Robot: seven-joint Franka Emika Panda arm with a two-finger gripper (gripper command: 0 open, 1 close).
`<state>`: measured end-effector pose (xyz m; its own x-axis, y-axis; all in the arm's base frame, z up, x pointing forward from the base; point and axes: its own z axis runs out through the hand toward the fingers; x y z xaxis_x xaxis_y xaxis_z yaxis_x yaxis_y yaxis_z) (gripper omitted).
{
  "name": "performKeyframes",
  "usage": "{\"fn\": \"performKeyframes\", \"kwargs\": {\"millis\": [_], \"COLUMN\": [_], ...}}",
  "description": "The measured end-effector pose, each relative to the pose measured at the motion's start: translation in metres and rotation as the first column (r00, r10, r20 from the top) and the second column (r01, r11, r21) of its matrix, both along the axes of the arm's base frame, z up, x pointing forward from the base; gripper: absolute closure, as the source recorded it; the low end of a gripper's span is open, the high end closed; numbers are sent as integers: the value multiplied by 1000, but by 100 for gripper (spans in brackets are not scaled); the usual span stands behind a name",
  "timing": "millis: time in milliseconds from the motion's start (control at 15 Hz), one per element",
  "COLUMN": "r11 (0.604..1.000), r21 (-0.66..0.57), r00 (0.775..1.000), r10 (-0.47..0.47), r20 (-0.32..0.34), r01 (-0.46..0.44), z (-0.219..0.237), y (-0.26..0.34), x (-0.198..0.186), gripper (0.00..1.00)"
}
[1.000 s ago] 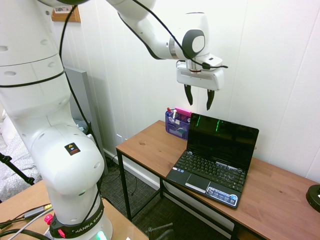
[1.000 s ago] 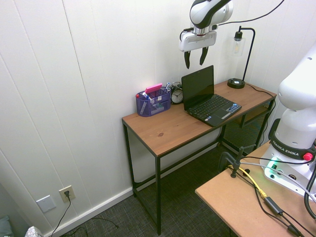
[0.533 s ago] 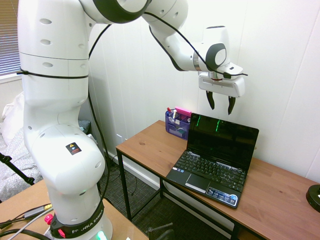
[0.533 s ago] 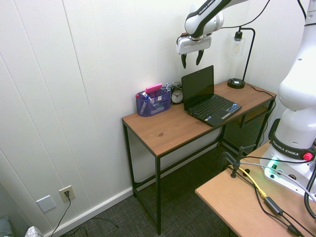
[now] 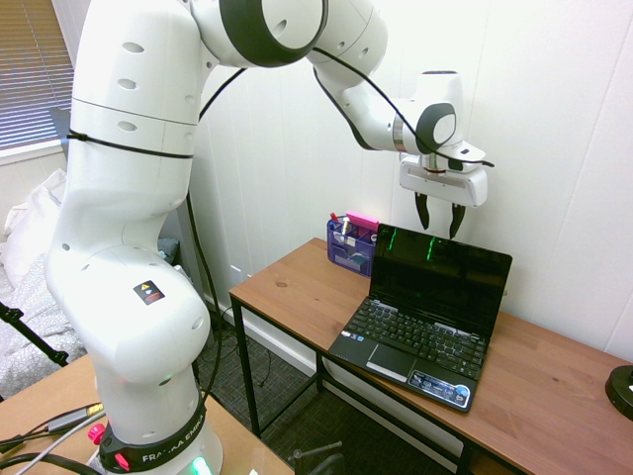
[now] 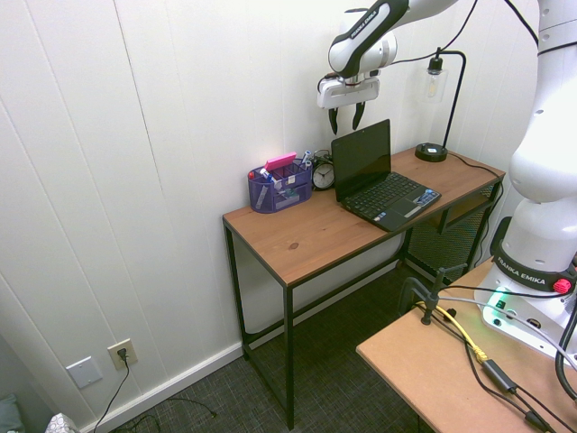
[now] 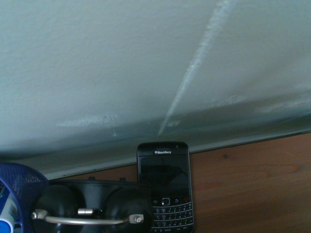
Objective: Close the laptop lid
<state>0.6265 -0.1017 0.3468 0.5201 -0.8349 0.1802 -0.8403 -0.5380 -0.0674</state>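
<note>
First exterior view: gripper [image 5: 439, 233] spread, at 12 o'clock from lid [image 5: 440, 282]. Lid stands open above desk [image 5: 287, 287]. Caddy [image 5: 352, 247]: 10 o'clock from lid. Phone [image 7: 165, 177] marked "BlackBerry".

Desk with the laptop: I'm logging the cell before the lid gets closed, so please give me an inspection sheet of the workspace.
Surface: brown wooden desktop, black metal frame
Job's things: laptop lid upright, laptop open, keyboard exposed
Clutter: purple mesh organizer with pens, alarm clock, BlackBerry phone
Gripper: fingers apart, nothing between them, around the lid's top edge height
Cables: lamp cord at the desk's far end
Surroundings: white panelled wall, desk lamp
</note>
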Motion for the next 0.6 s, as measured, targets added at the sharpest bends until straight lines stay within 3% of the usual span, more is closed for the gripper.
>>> {"fn": "performKeyframes", "kwargs": {"millis": [600], "r11": [1000], "r21": [5], "r00": [1000], "r10": [-6], "r20": [-25], "r01": [6], "z": [-7], "y": [0], "x": [-4], "gripper": [100]}}
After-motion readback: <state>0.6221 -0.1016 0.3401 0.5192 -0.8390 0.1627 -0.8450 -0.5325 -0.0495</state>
